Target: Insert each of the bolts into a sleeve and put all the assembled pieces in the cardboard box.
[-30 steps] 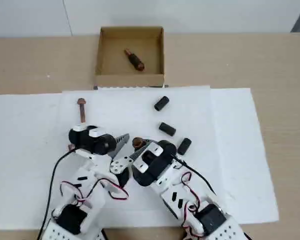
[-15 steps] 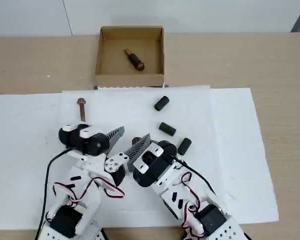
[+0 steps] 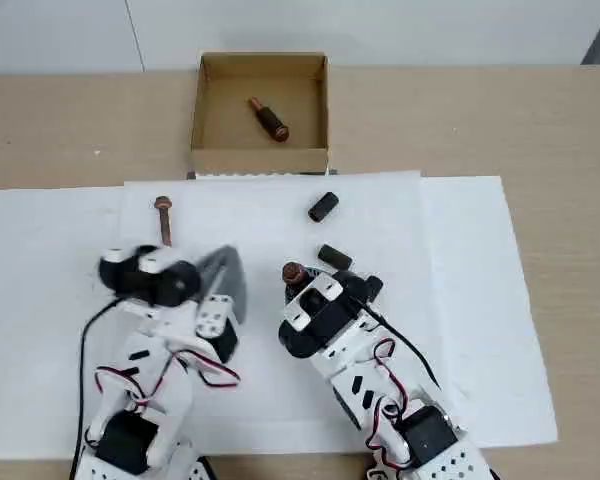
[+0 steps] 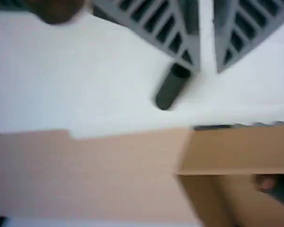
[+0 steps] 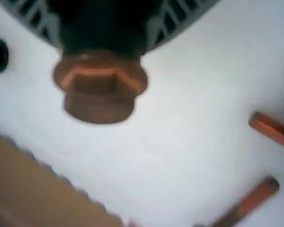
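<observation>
My right gripper [image 3: 300, 287] [image 5: 104, 28] is shut on a copper bolt [image 3: 292, 271] [image 5: 99, 92] that sits in a black sleeve, head pointing toward the box. My left gripper [image 3: 223, 275] [image 4: 206, 38] hovers to its left, open with nothing between its fingers. Loose black sleeves lie at mid-sheet [image 3: 323, 207] [image 4: 171, 87], just below it [image 3: 334, 257], and one [image 3: 370, 287] is partly hidden beside the right arm. A loose bolt [image 3: 163, 218] [image 5: 270, 127] lies on the left. The cardboard box [image 3: 260, 160] [image 4: 236, 151] holds one assembled piece [image 3: 269, 119].
A white paper sheet [image 3: 60, 260] covers the wooden table [image 3: 540, 120] under both arms. A second copper bolt [image 5: 248, 201] lies on the sheet in the right wrist view. Free room lies on the sheet's right side.
The left gripper has let go of the piece and swung away to the left. The right gripper has moved right and toward the box with the bolt in it.
</observation>
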Motion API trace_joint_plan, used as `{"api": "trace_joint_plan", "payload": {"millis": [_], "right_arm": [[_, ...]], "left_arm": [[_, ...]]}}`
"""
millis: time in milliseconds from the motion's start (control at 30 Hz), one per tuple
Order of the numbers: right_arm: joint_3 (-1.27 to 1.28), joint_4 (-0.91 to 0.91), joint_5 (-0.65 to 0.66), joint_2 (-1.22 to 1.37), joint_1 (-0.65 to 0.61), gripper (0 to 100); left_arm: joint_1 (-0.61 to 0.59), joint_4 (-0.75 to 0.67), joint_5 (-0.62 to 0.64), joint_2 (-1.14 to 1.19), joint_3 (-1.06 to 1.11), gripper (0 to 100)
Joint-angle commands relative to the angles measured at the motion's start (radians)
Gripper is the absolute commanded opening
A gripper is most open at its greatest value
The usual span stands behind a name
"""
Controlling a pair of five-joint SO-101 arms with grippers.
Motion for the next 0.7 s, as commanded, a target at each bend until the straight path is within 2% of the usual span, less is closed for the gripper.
{"api": "trace_joint_plan", "payload": {"millis": [0, 100, 233, 500, 667], "right_arm": [[-0.051, 0.094, -0.100, -0.013, 0.045, 0.3], [-0.133, 0.209, -0.216, -0.007, 0.070, 0.3], [-0.224, 0.318, -0.293, -0.005, 0.102, 0.3], [-0.420, 0.441, -0.322, 0.047, 0.120, 0.3], [-0.638, 0.437, -0.341, 0.340, 0.120, 0.3]], "left_arm": [[-0.126, 0.035, -0.061, -0.005, -0.024, 1], [-0.227, 0.100, -0.187, -0.009, 0.028, 1], [-0.311, 0.149, -0.250, -0.009, 0.085, 1], [-0.318, 0.183, -0.265, -0.009, 0.160, 1], [-0.316, 0.183, -0.275, -0.009, 0.160, 1]]}}
